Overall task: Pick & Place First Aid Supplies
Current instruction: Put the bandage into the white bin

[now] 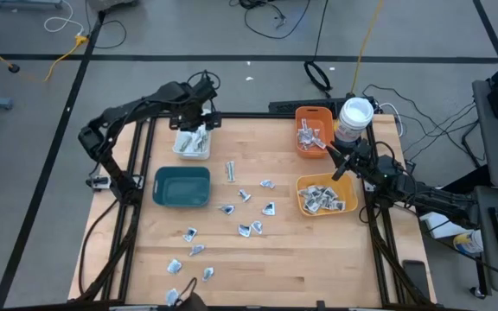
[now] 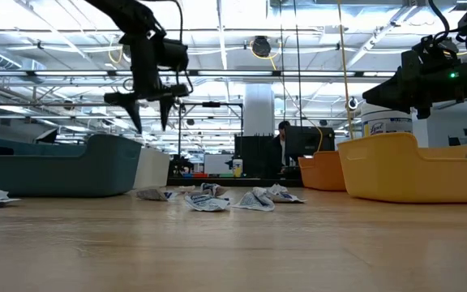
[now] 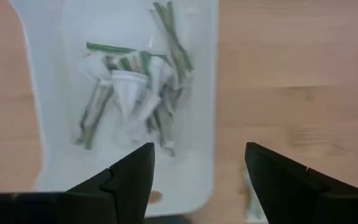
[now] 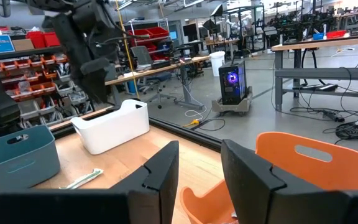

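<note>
My left gripper [image 3: 197, 180] hangs above the white bin [image 1: 192, 142] with its jaws apart and nothing between them. Straight under the jaws lies a small heap of first aid supplies [image 3: 132, 93]: folded white packets and narrow strips with green edges. I cannot count them exactly, because they lie on top of each other. Beside the jaws, beyond the bin wall, I see wooden table [image 3: 278, 74] with a strip packet on it.

My right gripper [image 4: 197, 168] waits above the near edge of the orange bin [image 4: 316, 162], between this bin and the yellow bin [image 1: 325, 195]. Its jaws stand a little apart and I see nothing held in them.

In my judgement the task is somewhere in the middle. Three bins already have supplies inside: the white one, the orange one and the yellow one. The teal bin [image 1: 181, 187] looks empty from above. On the table many loose packets [image 1: 249, 212] are left, most of them well apart from both my jaws. I count about fourteen: a strip and several packets in the middle, and some more toward the near edge of the table. The count is not sure, because some are very small and one or two at the edge are partly hidden.

So I count four bins, two grippers, and one round white-lidded tub [image 1: 355, 116] standing to the right of the orange bin. What remains is to bring the loose packets into the bins, one after another.
</note>
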You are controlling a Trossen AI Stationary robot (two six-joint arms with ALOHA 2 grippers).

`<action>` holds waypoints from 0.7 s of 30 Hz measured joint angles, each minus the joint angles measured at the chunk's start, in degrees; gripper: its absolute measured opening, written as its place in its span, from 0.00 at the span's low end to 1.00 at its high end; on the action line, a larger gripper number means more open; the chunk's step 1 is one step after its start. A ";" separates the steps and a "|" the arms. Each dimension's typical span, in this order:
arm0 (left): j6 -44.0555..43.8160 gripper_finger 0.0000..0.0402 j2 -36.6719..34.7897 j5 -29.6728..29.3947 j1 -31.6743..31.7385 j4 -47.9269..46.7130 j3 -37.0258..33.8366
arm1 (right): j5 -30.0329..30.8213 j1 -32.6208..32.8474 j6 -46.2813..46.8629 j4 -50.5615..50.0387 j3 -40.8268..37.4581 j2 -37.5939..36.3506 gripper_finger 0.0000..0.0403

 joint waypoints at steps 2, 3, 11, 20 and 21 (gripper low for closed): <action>-2.02 0.64 0.00 0.03 -1.17 -0.68 1.11 | -0.01 0.00 0.00 0.00 0.01 0.00 0.29; -2.95 0.64 -0.02 0.07 -1.68 -0.83 1.36 | -0.01 0.00 0.00 0.01 0.00 0.00 0.29; -10.33 0.64 -0.02 0.27 -7.62 -1.03 1.41 | 0.01 -0.01 0.00 0.01 0.01 0.01 0.29; -19.44 0.64 0.00 -1.44 -16.42 -0.99 1.41 | -0.01 0.01 0.00 0.01 -0.01 -0.01 0.29; -20.57 0.64 0.22 -1.49 -17.45 -1.01 1.42 | 0.00 0.00 0.00 0.00 0.01 0.00 0.29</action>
